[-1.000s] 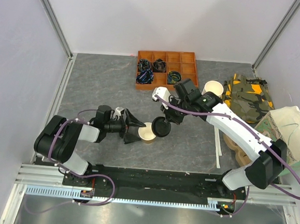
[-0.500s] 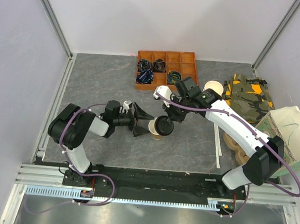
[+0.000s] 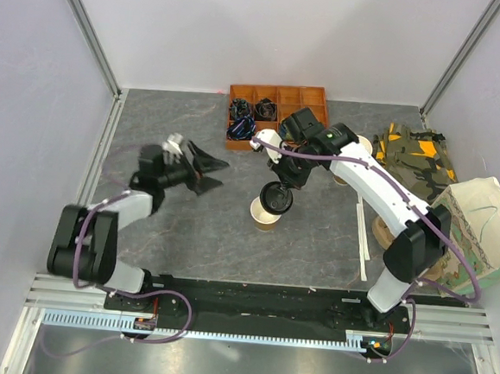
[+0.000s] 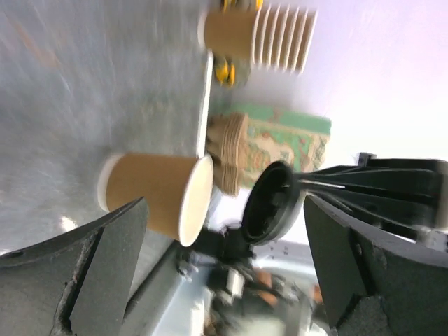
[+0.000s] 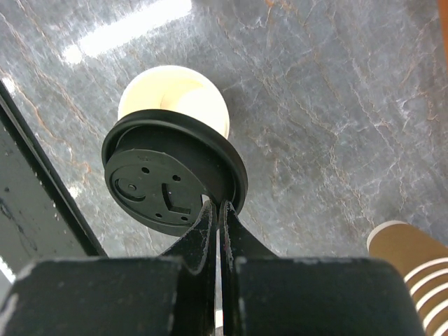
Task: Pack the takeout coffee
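The takeout coffee cup (image 3: 264, 218), tan-brown with a cream inside, stands upright and uncovered on the grey table. Its round black lid (image 3: 276, 196) hangs tilted just over the rim, pinched at its edge by my shut right gripper (image 3: 283, 186). In the right wrist view the lid (image 5: 171, 175) covers part of the cup's mouth (image 5: 175, 94), and the gripper (image 5: 217, 210) grips its near edge. My left gripper (image 3: 206, 171) stands open and empty well to the cup's left. The left wrist view is blurred and shows the cup (image 4: 154, 196) and lid (image 4: 273, 203) beyond the open gripper (image 4: 224, 206).
An orange compartment tray (image 3: 313, 98) sits at the back. A stack of cream paper cups (image 3: 354, 147), a camouflage bag (image 3: 412, 161), a patterned paper bag (image 3: 481, 227) and brown pulp trays (image 3: 393, 242) crowd the right side. A white strip (image 3: 364, 239) lies by the trays.
My left gripper has drawn back to the left and away. The right arm has carried the lid over the cup's mouth.
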Controlling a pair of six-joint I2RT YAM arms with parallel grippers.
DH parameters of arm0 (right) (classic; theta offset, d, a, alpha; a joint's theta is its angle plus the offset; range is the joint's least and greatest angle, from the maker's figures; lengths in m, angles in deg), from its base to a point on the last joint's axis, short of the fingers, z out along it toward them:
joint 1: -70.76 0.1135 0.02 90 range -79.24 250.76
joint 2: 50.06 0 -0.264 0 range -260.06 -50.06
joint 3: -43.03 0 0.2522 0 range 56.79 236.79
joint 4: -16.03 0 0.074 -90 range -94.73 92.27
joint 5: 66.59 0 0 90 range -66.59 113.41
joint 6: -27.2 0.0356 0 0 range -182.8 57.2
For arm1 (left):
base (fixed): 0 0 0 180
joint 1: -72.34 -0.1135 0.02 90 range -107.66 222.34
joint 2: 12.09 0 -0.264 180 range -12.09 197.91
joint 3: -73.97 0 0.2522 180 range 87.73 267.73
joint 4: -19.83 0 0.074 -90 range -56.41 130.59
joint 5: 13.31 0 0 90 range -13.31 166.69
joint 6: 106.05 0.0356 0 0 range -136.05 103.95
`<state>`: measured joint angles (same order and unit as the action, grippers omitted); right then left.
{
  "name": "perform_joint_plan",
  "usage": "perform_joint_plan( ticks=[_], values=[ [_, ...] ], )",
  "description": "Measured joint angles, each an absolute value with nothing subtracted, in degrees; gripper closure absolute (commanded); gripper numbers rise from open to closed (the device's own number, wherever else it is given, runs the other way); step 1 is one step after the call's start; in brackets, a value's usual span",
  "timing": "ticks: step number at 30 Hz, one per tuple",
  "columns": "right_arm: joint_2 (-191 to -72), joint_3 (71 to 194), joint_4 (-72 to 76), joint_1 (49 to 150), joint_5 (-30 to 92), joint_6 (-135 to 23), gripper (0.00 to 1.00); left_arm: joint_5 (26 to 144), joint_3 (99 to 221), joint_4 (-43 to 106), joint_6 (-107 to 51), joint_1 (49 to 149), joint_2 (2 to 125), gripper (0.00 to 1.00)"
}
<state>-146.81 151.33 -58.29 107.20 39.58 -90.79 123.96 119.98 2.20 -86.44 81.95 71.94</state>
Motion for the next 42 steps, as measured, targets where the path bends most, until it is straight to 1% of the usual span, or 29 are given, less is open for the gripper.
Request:
perform_joint_plan(
  ticks=[1,4,8,9,11,15,19,30,42],
  values=[
    [-147.69,152.34,-59.03,107.31,39.44,-90.96,1.00,123.91,120.49,3.31,-85.29,79.41,71.00,0.00],
    [-150.86,155.72,-61.65,108.14,37.87,-91.14,1.00,123.85,126.65,15.94,-74.38,69.23,62.52,0.00],
    [-155.40,160.07,-65.13,110.20,35.60,-91.16,1.00,125.77,130.58,26.67,-66.01,52.42,52.84,0.00],
    [-156.58,161.01,-65.78,110.66,35.12,-91.16,1.00,126.54,131.44,29.78,-64.52,49.30,51.72,0.00],
    [-158.77,162.96,-67.38,111.55,34.31,-91.16,1.00,126.91,133.47,35.57,-61.22,46.06,51.20,0.00],
    [-162.18,166.37,-69.76,112.89,33.13,-91.09,1.00,127.87,136.81,45.19,-55.54,45.45,50.91,0.00],
    [-163.99,168.55,-71.75,113.63,32.10,-91.00,1.00,129.84,136.90,49.73,-53.20,45.47,48.66,0.00],
    [-166.60,169.47,-72.91,113.78,32.17,-90.98,1.00,136.66,135.41,51.20,-51.45,45.47,46.65,0.00],
    [-167.47,171.18,-73.17,114.39,32.54,-90.98,0.99,137.33,134.26,50.61,-51.34,45.47,46.56,0.00]
  ],
)
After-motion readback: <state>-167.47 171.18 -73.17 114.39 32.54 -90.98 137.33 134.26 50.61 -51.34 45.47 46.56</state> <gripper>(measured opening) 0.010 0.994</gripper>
